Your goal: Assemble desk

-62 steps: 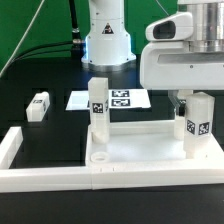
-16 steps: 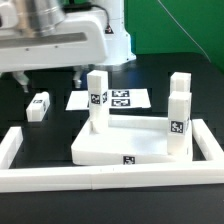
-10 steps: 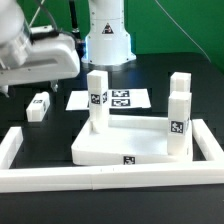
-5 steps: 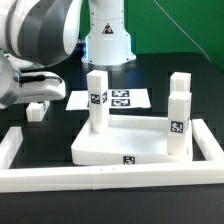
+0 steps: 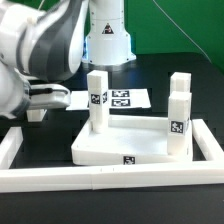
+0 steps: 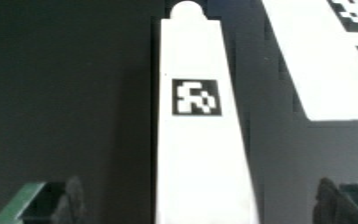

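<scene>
Exterior view first: the arm (image 5: 40, 55) fills the 10 o'clock part of the shot, bent low over the black tabletop (image 5: 50, 140). You can't make out the jaws themselves here, they're tucked behind the arm's body.

The desk tray (image 5: 130, 147) sits flat at roughly center, maybe 5 o'clock of it, inside the long white frame (image 5: 110, 178). Three legs stand upright in it: one (image 5: 97, 100) at the tray's 11 o'clock corner, the other (image 5: 179, 113) two on its right side, one behind the other, all but the back right one with tags facing the camera. The marker board (image 5: 128, 99) lies flat just behind the tray, around 12 o'clock from it.

Wrist view: a loose leg (image 6: 199, 120) lies flat on the black surface, running the length of the shot, tag up. The gripper (image 6: 199, 200) has its jaws spread as wide as they go, one fingertip (image 6: 34, 200) on each side of the leg and well clear of it. So nothing's gripped and nothing's touched, the leg just sits between them. A bit of the marker board (image 6: 336, 60) shows at 2 o'clock.
</scene>
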